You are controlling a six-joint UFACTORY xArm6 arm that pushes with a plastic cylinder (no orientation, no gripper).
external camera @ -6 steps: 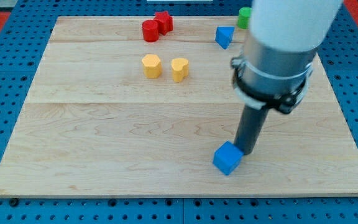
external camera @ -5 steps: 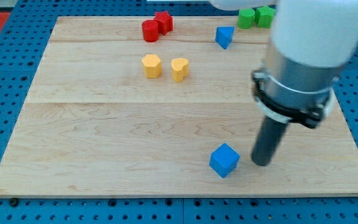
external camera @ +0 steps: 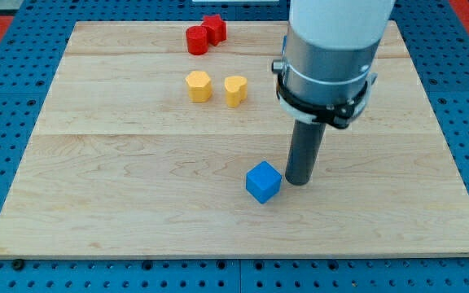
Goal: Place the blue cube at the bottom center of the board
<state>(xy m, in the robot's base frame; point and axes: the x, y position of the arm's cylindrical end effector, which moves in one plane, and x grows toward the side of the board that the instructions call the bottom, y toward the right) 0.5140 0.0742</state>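
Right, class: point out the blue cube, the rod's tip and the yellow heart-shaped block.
blue cube (external camera: 263, 181), camera view, top face.
my tip (external camera: 299, 181), camera view, rod's very end.
yellow heart-shaped block (external camera: 235, 89), camera view, its middle.

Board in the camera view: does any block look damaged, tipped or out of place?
Nothing stands out. The blue cube sits flat near the bottom centre, turned slightly askew to the board's edges, with my tip just to its right.

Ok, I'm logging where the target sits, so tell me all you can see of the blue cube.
The blue cube is a small, solid-looking block of plain matte blue, with three faces showing. It rests flat on the wooden board, turned so one corner points toward the view's bottom. It lies in the board's lower half, slightly right of centre. My tip stands just to its right, very close; whether they touch I cannot tell. Nothing else is near it.
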